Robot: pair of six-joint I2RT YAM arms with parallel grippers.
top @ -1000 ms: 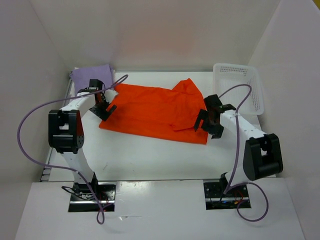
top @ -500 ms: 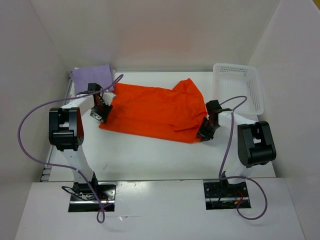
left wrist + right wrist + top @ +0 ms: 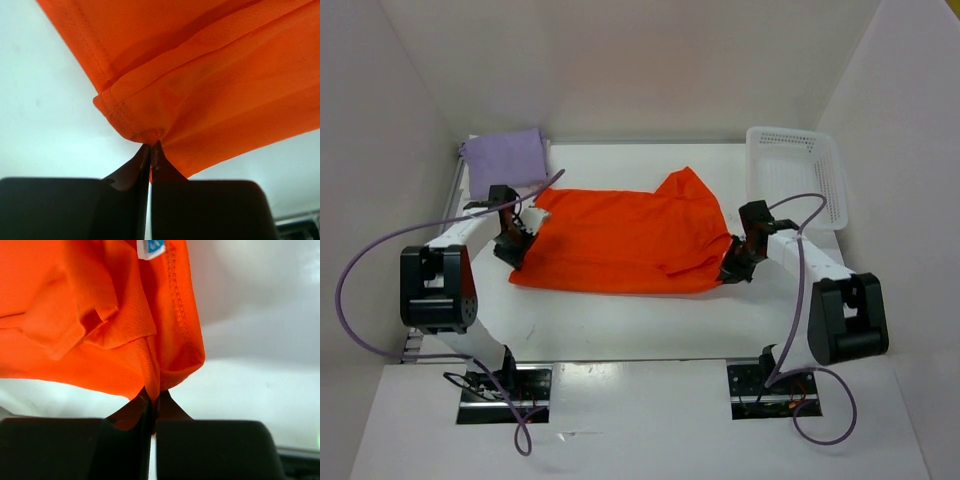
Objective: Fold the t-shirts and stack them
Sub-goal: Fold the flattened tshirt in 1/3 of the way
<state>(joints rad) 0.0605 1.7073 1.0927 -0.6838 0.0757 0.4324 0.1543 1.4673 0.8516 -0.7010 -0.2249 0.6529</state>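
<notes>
Reading from the left: a folded lavender t-shirt (image 3: 505, 157) lies at the worktop's (image 3: 620, 320) far corner, probably as the base of the stack. The left fingers (image 3: 75, 210) are closed on the near left hem corner of the orange t-shirt (image 3: 620, 240), which lies spread across the middle. The right fingers (image 3: 210, 450) are clamped on its near right corner, so both ends can be drawn toward the worktop's near edge. The white mesh basket (image 3: 795, 175) at far right shows nothing inside.
</notes>
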